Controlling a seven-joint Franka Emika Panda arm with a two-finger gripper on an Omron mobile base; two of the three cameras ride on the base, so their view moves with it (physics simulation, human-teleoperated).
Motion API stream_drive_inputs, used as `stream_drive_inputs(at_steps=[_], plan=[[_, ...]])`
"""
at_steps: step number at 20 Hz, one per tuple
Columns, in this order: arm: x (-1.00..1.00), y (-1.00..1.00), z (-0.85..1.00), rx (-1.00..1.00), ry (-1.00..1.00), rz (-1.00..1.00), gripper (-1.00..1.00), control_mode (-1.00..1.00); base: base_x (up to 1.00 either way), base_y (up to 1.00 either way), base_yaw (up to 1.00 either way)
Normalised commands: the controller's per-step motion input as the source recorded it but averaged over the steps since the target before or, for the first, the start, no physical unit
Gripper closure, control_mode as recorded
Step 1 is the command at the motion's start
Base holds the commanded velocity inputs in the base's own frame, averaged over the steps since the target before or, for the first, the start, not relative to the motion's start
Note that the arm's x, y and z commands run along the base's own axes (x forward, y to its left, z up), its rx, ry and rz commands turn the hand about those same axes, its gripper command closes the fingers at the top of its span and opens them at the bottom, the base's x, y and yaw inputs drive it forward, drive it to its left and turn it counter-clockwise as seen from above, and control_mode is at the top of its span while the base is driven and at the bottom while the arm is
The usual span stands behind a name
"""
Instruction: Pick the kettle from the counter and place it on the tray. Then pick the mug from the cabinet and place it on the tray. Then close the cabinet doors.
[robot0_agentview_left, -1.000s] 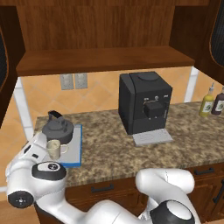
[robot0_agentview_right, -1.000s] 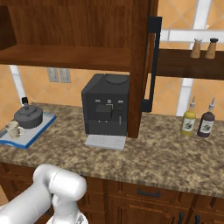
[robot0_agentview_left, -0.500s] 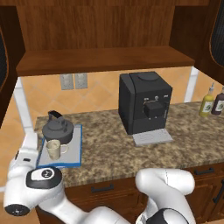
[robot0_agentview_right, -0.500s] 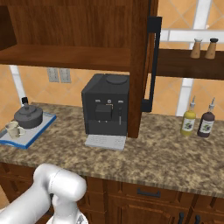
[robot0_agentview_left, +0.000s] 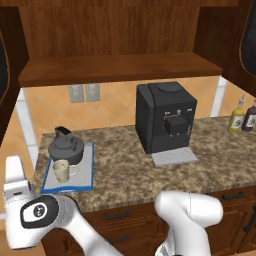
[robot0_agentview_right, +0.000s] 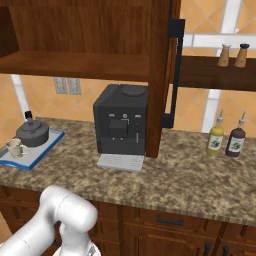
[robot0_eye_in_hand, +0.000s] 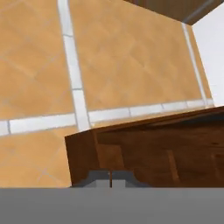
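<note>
Where the counter (robot0_agentview_left: 150, 170) ended at its left, the tray (robot0_agentview_left: 87, 172) was seen lying flat, with 2 things carried on it: the kettle (robot0_agentview_left: 66, 148) at the back and the mug (robot0_agentview_left: 61, 170) just in front of it. The cabinet (robot0_agentview_left: 120, 67) above stood with its doors (robot0_agentview_right: 159, 75) swung wide and its 1 shelf bare. The gripper (robot0_eye_in_hand: 110, 177) was found pressed fully together, with nothing held between its fingers, before orange tiling.

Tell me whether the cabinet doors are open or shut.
Open. The right door stands edge-on out over the counter, its handle facing sideways, and the bare shelf shows behind.
</note>
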Motion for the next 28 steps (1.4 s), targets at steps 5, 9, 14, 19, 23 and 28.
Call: stream_drive_inputs(at_steps=[5,9,14,19,23,28], plan=[[-0.18,0.22,0.29,-0.15,-0.41,-0.06,1.0,-1.0,0.0,0.0,0.0],[-0.11,0.1,0.15,-0.01,-0.14,-0.12,1.0,-1.0,0.0,0.0,0.0],[0.0,0.1,0.0,0.0,-0.03,0.0,1.0,-1.0,0.0,0.0,0.0],[0.0,0.45,0.27,0.0,-0.22,-0.05,1.0,-1.0,0.0,0.0,0.0],[0.0,0.56,0.31,0.0,-0.16,-0.12,1.0,-1.0,0.0,0.0,0.0],[0.0,0.5,0.26,0.0,-0.16,-0.18,1.0,-1.0,0.0,0.0,0.0]])
